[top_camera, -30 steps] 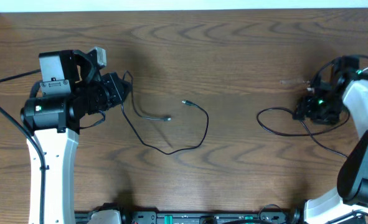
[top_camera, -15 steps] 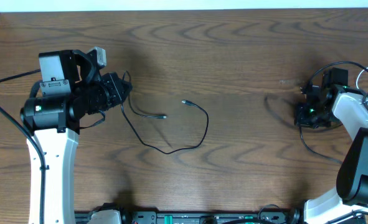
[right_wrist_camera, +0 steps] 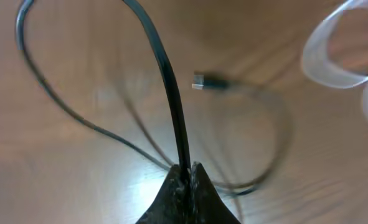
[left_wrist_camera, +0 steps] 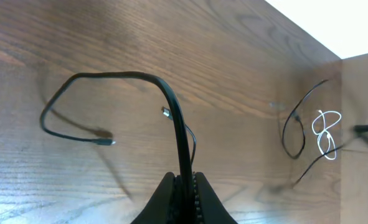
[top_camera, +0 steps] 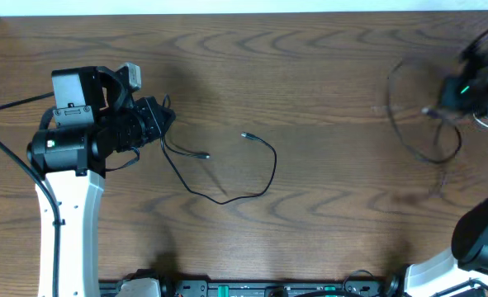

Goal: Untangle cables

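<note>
A thin black cable (top_camera: 270, 169) lies in a loose curve on the wooden table, one plug (top_camera: 245, 135) at mid-table and the other end (top_camera: 204, 155) nearer my left arm. My left gripper (top_camera: 165, 120) is shut on it; in the left wrist view it arches up out of the closed fingers (left_wrist_camera: 184, 176). At the far right my right gripper (top_camera: 442, 103) is raised and shut on another black cable (top_camera: 409, 136), which hangs blurred in a loop. The right wrist view shows that cable (right_wrist_camera: 165, 74) pinched between the fingers (right_wrist_camera: 187, 167). A white cable (left_wrist_camera: 325, 132) curls beside it, and it is also visible in the right wrist view (right_wrist_camera: 336, 59).
The table's far edge (top_camera: 244, 13) runs along the top of the overhead view. A thick black robot wire (top_camera: 4, 136) loops beside the left arm's white base (top_camera: 66, 223). The right arm's white body (top_camera: 483, 231) fills the right edge.
My right gripper has shut on the black cable at the right and lifted it up toward the far right corner. The loose end near my left gripper slid slightly left.
</note>
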Motion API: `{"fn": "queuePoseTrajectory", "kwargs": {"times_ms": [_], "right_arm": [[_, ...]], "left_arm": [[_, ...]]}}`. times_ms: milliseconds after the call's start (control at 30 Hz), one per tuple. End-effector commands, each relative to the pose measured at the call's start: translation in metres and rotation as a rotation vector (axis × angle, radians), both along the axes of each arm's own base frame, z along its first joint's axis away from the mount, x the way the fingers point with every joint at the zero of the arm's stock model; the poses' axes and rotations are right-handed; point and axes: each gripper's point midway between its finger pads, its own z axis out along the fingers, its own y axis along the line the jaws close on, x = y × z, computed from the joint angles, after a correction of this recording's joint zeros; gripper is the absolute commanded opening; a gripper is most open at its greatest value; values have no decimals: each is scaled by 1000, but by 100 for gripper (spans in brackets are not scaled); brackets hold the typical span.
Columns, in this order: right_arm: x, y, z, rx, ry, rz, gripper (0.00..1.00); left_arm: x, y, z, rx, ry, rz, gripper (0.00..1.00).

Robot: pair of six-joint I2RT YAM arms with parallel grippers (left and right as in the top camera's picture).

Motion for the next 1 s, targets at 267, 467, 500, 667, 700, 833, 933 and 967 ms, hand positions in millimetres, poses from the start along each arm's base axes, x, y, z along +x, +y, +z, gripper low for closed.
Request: {"fn": "queuePoseTrajectory", "kwargs": {"times_ms": [267,467,500,667,700,833,933,967], "right_arm": [[-35,-150,119,-237,-243,-605,1],[-67,-193,114,-205,-260,-801,1],[-71,-199,116,-195,-280,-837,1],[-48,-186,118,-25,-368,-750,60],[-41,-177,118,27,-382,-705,68],[-15,-125,115,204,-382,-450,69],[-10,-92,108,261,-330,-339,67],[-10,-80,103,266,-298,-307,67]], "left_arm": [[0,0,3,13,-15,-9,8],[0,0,3,12,-15,-9,8],[0,0,4,12,-15,-10,8],[2,-10,6,14,-38,-42,8],[3,-14,8,14,-49,-55,8],[8,-50,20,14,-135,-165,8],[7,-83,31,6,-205,-259,8],[6,-94,35,1,-229,-290,8]]}}
